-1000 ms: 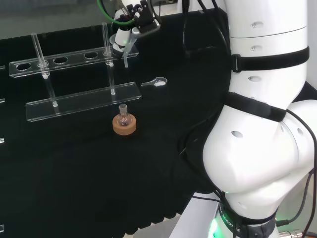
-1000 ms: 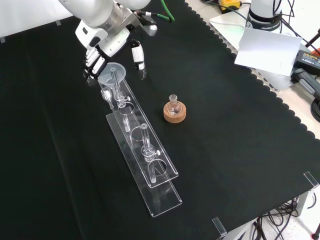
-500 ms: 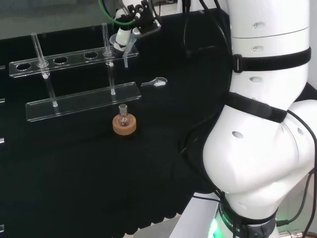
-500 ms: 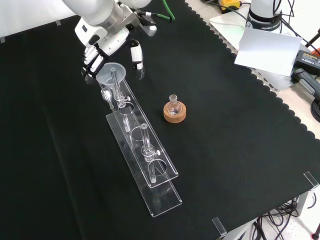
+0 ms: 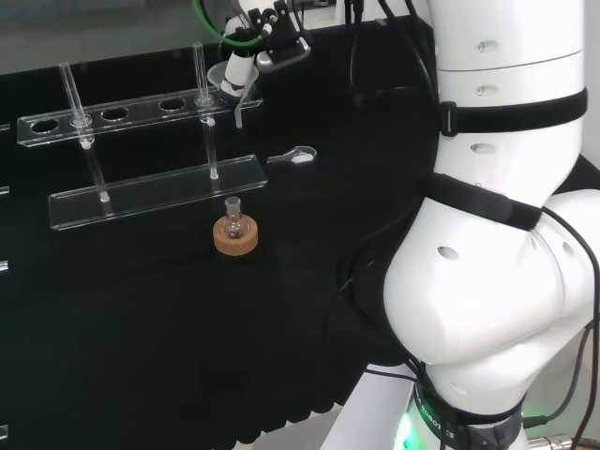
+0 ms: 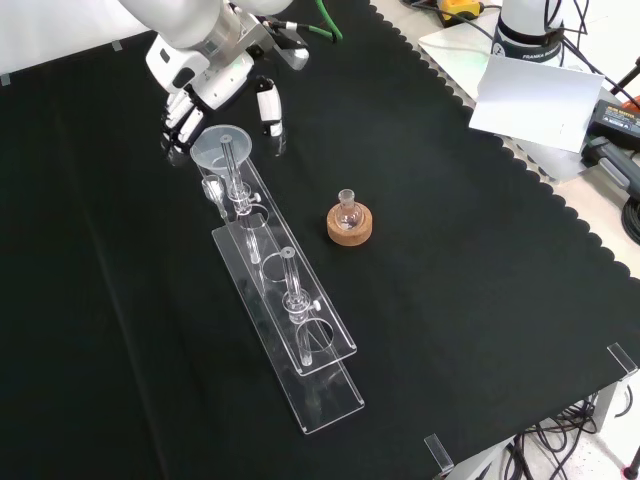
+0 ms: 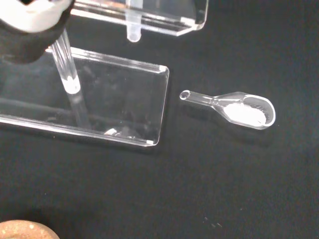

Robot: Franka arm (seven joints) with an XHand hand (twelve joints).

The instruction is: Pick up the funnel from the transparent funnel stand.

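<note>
Gripping the funnel [image 6: 222, 147] in curled hand [image 6: 205, 85], placing in stand [image 6: 290, 320]; needing to set it down and let go next.

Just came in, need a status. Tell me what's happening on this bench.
The robot's hand is at the far end of the clear stand, its fingers curled around the funnel. The funnel's stem hangs at the stand's end hole in the head view, as it's being placed in the stand. Nearby, a small flask sits on a cork ring, and a glass scoop with white powder lies on the cloth.
</note>
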